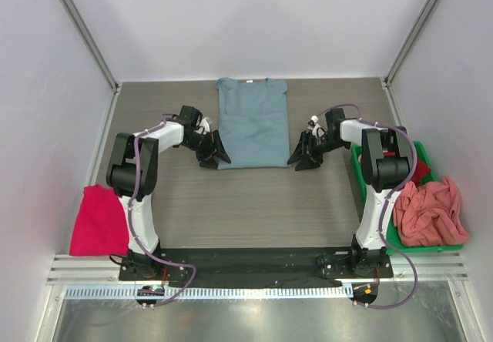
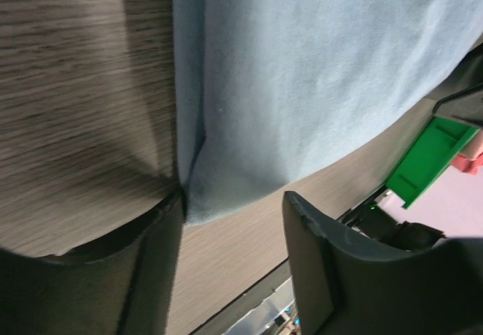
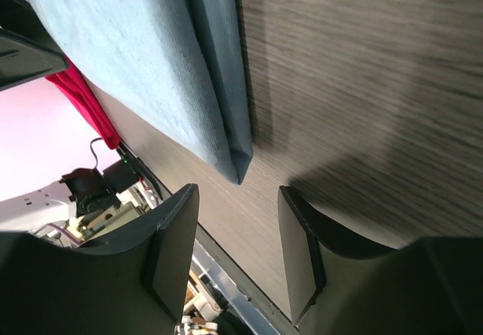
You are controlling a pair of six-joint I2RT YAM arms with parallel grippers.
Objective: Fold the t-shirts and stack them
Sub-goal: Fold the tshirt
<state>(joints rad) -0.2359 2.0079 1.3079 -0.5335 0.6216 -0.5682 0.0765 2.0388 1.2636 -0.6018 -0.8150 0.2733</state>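
A dusty grey-blue t-shirt (image 1: 253, 122) lies flat at the back middle of the table, sleeves folded in, collar away from the arms. My left gripper (image 1: 216, 153) sits low at the shirt's near left corner and is open. In the left wrist view the corner of the shirt (image 2: 317, 71) touches the left finger (image 2: 162, 244), with bare table across the gap of the gripper (image 2: 234, 199). My right gripper (image 1: 302, 157) is open at the near right corner. The folded corner of the shirt (image 3: 143, 56) ends just ahead of the open right gripper (image 3: 235, 193).
A magenta-pink shirt (image 1: 98, 220) lies folded at the table's left edge. A green bin (image 1: 408, 243) at the right holds a crumpled salmon-pink shirt (image 1: 430, 212) and a red one (image 1: 422, 174). White walls close in three sides.
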